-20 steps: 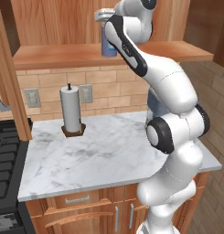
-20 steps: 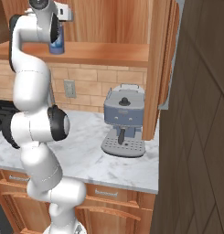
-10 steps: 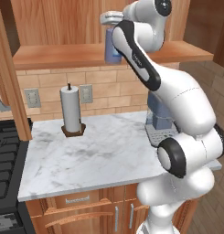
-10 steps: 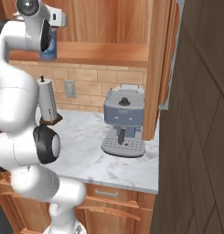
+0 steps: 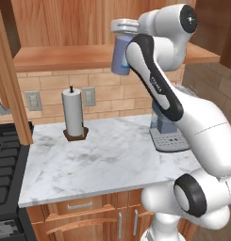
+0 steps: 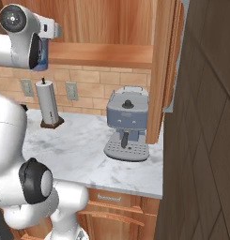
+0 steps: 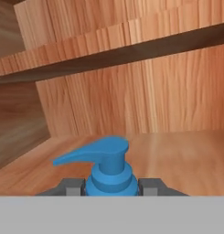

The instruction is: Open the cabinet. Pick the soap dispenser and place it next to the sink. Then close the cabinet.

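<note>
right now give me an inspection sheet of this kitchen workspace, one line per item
surface: marble counter, bare in the middle
job's things: soap dispenser held up in front of the open cabinet, off its shelf floor; blue pump top between the fingers
clutter: paper towel roll standing by the back wall; coffee machine on the counter's right end
grippers: gripper shut on the soap dispenser
cables: nothing seen
surroundings: brick backsplash with wall outlets; stove left of the counter; low drawer cabinets below
</note>
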You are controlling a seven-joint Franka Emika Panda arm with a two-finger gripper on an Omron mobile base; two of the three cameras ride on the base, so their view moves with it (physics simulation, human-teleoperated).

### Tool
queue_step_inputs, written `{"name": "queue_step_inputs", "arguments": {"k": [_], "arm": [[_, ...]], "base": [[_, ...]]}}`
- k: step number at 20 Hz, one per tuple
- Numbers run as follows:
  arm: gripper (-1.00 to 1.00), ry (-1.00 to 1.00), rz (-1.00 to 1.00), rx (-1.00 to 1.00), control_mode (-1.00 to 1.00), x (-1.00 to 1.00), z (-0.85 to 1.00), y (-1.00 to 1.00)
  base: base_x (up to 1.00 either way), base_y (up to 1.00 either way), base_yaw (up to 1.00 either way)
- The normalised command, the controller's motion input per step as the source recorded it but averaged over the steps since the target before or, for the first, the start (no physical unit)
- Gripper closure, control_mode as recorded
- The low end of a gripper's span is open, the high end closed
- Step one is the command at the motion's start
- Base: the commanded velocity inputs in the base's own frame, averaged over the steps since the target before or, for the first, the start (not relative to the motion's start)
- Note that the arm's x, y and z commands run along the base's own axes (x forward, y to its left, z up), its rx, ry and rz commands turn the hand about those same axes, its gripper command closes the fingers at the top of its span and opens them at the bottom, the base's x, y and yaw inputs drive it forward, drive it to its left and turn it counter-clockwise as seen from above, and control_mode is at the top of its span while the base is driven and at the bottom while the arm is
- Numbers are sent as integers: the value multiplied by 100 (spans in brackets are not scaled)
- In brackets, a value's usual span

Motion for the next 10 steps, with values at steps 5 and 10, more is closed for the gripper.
{"name": "queue_step_inputs", "arguments": {"k": [5,10], "arm": [[100,-4,0,3,-100,-80,-7,-4],[100,-5,0,0,-100,-73,-18,-3]], "base": [[0,0,0],[0,0,0]]}}
